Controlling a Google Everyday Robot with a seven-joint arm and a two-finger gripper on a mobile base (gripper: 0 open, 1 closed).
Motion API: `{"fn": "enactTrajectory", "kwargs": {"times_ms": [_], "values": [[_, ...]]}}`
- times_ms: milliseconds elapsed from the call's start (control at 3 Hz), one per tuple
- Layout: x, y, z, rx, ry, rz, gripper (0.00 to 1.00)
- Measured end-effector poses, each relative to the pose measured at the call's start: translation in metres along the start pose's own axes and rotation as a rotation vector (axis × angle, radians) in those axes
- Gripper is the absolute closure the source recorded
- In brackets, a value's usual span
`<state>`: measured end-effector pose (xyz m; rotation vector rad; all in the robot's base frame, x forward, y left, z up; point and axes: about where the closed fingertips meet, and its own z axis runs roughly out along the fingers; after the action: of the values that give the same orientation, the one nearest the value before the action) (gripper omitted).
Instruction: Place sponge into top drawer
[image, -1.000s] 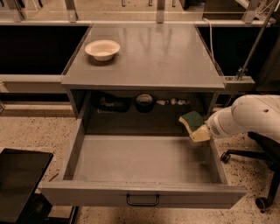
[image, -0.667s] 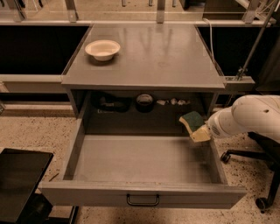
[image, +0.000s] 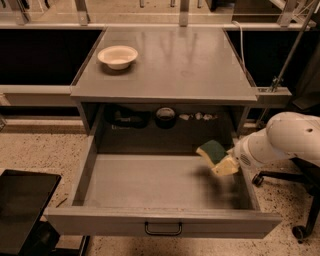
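The sponge (image: 212, 149), dark green over yellow foam, hangs tilted above the right rear part of the open top drawer (image: 150, 185). My gripper (image: 225, 164) reaches in from the right on a white arm (image: 285, 140) and is shut on the sponge, holding it well above the drawer floor. The sponge casts a shadow on the floor below it. The drawer is pulled fully out; its grey front panel carries a small black handle (image: 163, 229).
A white bowl (image: 117, 55) sits at the left of the grey cabinet top (image: 175, 65). A dark shelf recess (image: 160, 117) behind the drawer holds small items. A black object (image: 22, 210) stands at lower left. A chair base with casters (image: 300, 220) is at right.
The gripper with the sponge has moved slightly down and to the left, lower into the drawer. Nothing else has moved.
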<state>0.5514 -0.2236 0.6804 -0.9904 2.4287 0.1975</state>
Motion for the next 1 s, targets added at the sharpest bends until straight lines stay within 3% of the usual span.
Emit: {"fn": "enactTrajectory", "kwargs": {"times_ms": [333,667,1000], "values": [[0.022,0.06,0.035,-0.191,0.057,-0.055,1.0],[0.042,0.094,0.067,-0.29,0.107,-0.085,1.0],[0.042,0.094,0.067,-0.29,0.107,-0.085,1.0]]}}
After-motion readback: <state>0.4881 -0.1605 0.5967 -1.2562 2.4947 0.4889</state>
